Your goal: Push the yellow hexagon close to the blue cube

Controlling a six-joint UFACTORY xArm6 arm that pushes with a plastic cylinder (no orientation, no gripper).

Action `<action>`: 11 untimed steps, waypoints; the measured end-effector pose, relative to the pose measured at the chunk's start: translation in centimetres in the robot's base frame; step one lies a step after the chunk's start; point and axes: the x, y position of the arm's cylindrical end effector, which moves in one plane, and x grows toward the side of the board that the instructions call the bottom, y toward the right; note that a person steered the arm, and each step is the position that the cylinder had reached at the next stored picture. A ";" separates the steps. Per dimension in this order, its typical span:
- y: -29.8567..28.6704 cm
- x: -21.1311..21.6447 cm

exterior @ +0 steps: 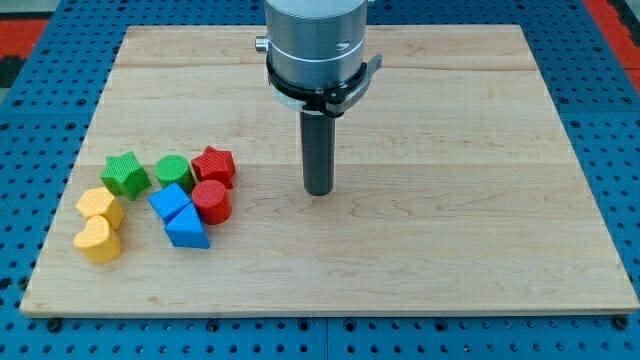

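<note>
Filling most of the view, the wooden board (420, 250) lies whole inside the frame, with blue pegboard (620, 120) showing around its edges and a red patch cut off at each top corner. Next in size is the arm's grey cylindrical body (318, 45), cropped by the view's top so that only its lower part shows. From it hangs the dark rod, and my tip (318, 191) rests on bare wood near the board's middle, touching no block. There are no jaws to open or close here, and the rod has hold of nothing.

All the blocks sit clustered at the view's lower left, well apart from my tip. The blue cube (170, 201) stands in the cluster's middle, pressed against a blue wedge-like block (187, 228) just below it; the wedge's exact shape is hard to read. A red cylinder (211, 202) touches the cube's right side, with a red star (214, 165) above it. A green cylinder (173, 171) and a green star (125, 174) stand along the top row. The yellow hexagon (100, 207) sits at the cluster's left edge, near the blue cube but with a gap between them, and a yellow heart (97, 240) lies just below it, touching or nearly so.
</note>
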 end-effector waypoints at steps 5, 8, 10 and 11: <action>-7.7 13.5; -29.6 6.7; -22.9 2.1; -20.8 2.1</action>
